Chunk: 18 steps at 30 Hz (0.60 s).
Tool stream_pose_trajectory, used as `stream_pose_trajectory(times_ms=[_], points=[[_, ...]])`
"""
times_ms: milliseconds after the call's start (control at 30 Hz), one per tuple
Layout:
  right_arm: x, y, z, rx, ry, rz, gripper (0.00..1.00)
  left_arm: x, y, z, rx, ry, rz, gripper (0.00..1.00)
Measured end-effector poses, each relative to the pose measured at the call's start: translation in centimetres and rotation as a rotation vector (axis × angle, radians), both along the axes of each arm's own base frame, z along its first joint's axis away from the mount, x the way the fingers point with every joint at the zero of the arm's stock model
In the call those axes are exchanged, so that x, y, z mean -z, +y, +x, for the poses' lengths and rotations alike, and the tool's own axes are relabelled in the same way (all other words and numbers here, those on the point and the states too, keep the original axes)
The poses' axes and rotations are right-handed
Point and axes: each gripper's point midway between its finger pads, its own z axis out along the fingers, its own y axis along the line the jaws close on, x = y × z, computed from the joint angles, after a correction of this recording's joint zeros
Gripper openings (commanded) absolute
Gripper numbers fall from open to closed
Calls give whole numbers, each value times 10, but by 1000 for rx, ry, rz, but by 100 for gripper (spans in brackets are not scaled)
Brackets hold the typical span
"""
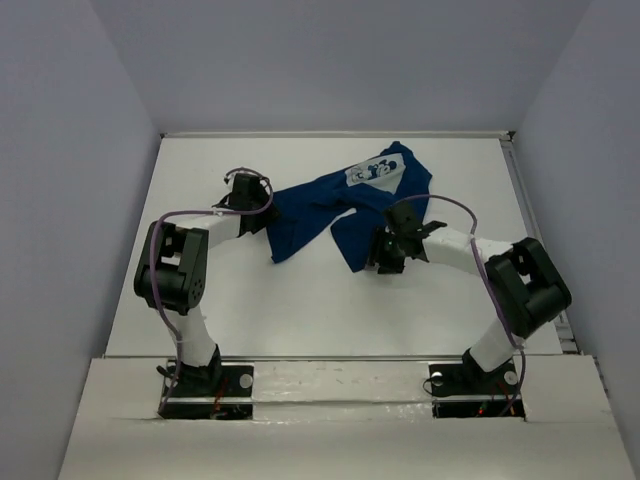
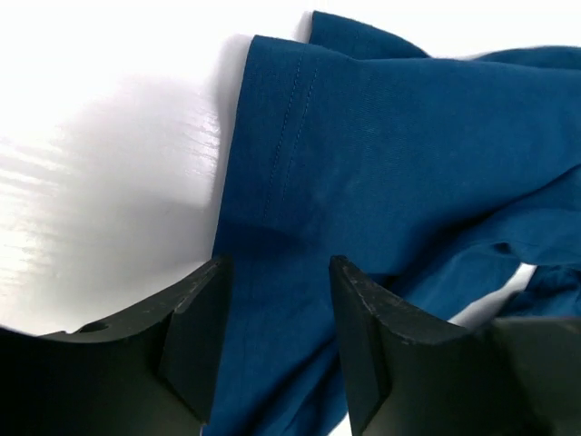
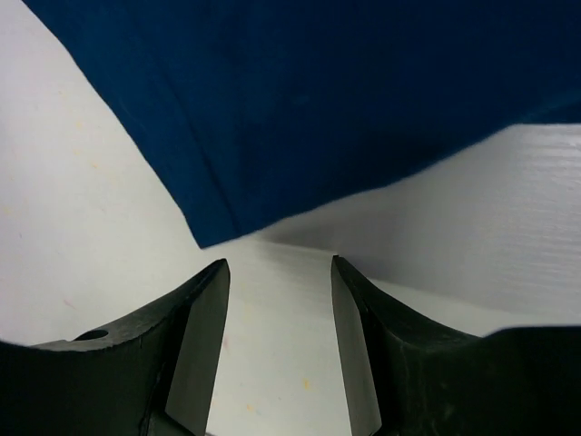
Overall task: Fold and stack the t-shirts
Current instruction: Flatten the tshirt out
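Note:
A dark navy-blue t-shirt [image 1: 320,205] lies crumpled at the middle back of the white table [image 1: 300,310], its pale cartoon print [image 1: 372,170] turned up at the far end. My left gripper [image 1: 256,216] is at the shirt's left edge. In the left wrist view its jaws [image 2: 277,263] stand apart over a hemmed sleeve of the t-shirt [image 2: 381,154], with cloth lying between them, not pinched. My right gripper [image 1: 385,252] is at the shirt's near right side. It [image 3: 280,263] is open over bare table, with a corner of the t-shirt [image 3: 318,100] just ahead of the fingertips.
Pale walls enclose the table on the left, back and right. A raised rail [image 1: 535,230] runs along the right edge. A white ledge [image 1: 330,375] carries both arm bases at the near edge.

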Motion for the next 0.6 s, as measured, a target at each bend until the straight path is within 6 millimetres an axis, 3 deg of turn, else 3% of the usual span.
stream_pose_trajectory(times_ms=[267, 600], points=[[1, 21, -1, 52, -27, -42, 44, 9, -3, 4, 14, 13, -1, 30], [5, 34, 9, 143, -44, -71, 39, 6, -6, 7, 18, 0, -15, 28]])
